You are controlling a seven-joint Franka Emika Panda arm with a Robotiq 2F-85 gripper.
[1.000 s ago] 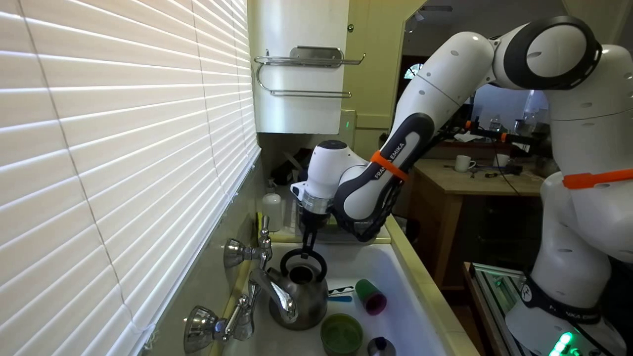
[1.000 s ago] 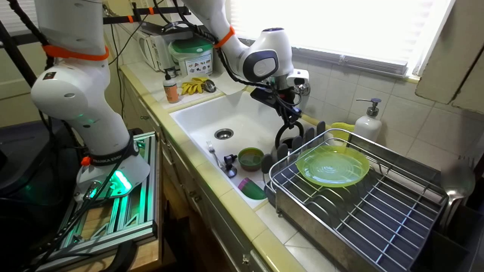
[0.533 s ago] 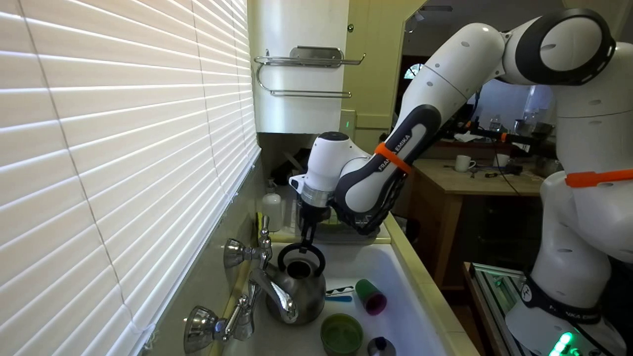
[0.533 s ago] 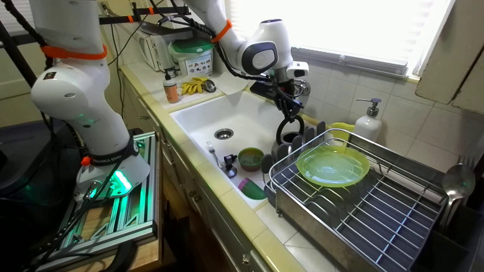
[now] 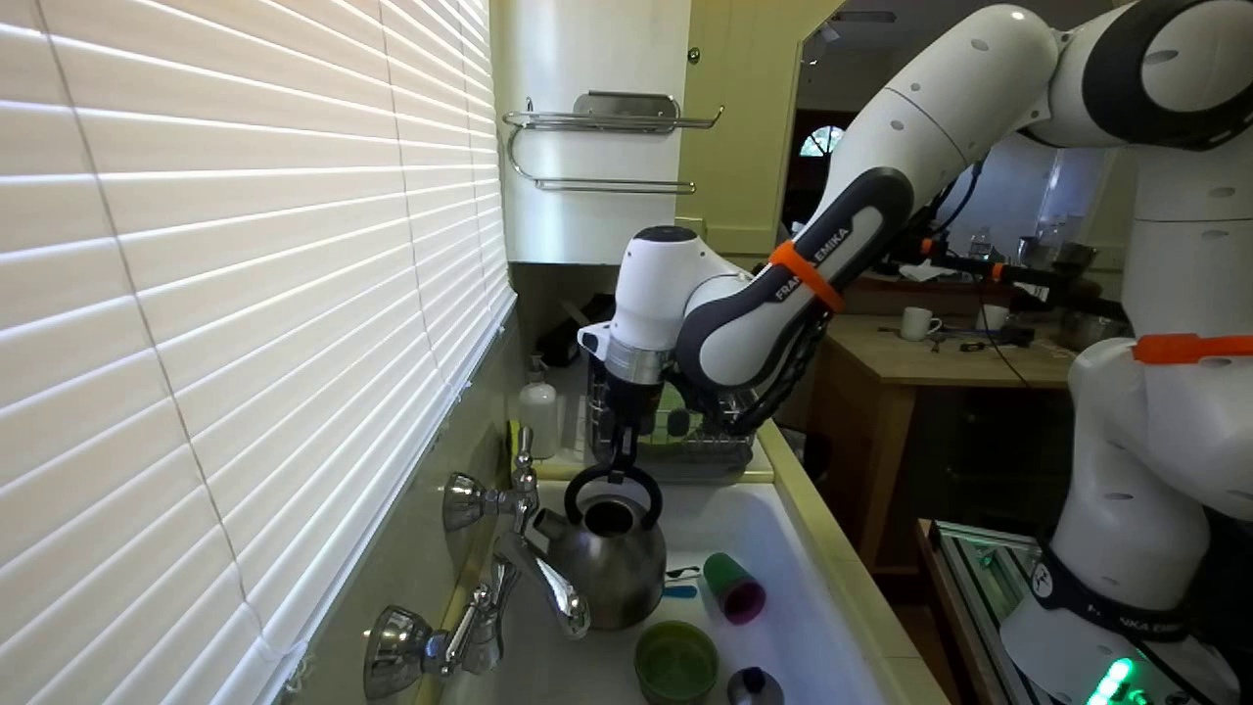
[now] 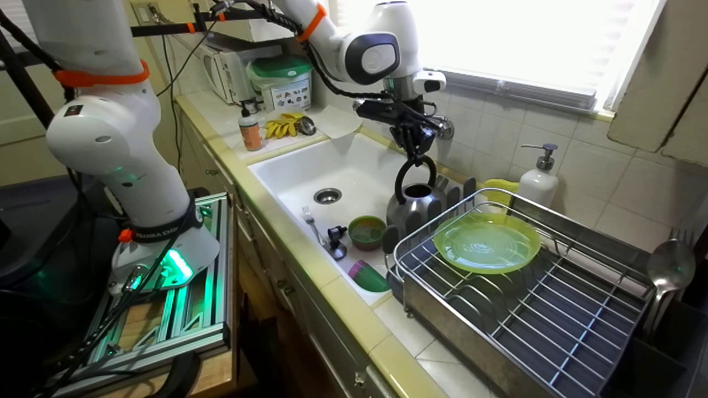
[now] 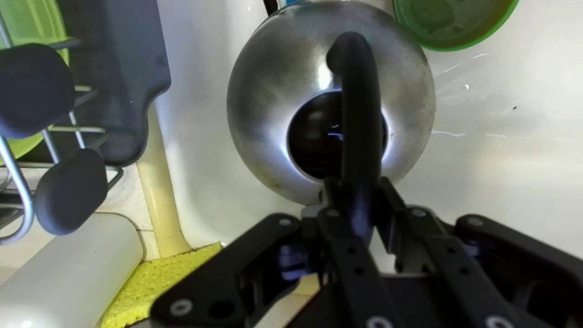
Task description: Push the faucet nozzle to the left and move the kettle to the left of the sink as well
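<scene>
In an exterior view, the nozzle [image 5: 563, 595] is crossing in front of the kettle [image 5: 623, 570], toward its 7 o'clock edge; you can't tell whether they are touching. Your gripper [image 5: 620, 472] is holding the kettle within the sink [image 5: 814, 617], likely just clear of the floor: the jaws are drawn in against both sides of the handle [image 7: 361, 136], with hardly a gap showing. The upright cup [image 5: 675, 661] is sitting near the kettle at 5 o'clock, the tipped cup [image 5: 732, 589] just past 3.

You are probably carrying now. Going left is likely meaning travel toward 6 o'clock here, past the nozzle and the upright cup, so be raising the kettle well over that cup before swinging. If you are pushing the nozzle with the kettle, be leaning on it slowly; the round handle may be turning in your grip.

Compared with half a second ago, the nozzle is staying put, the kettle is riding a little higher and toward 2 o'clock with the gripper, and both cups are keeping their places.
</scene>
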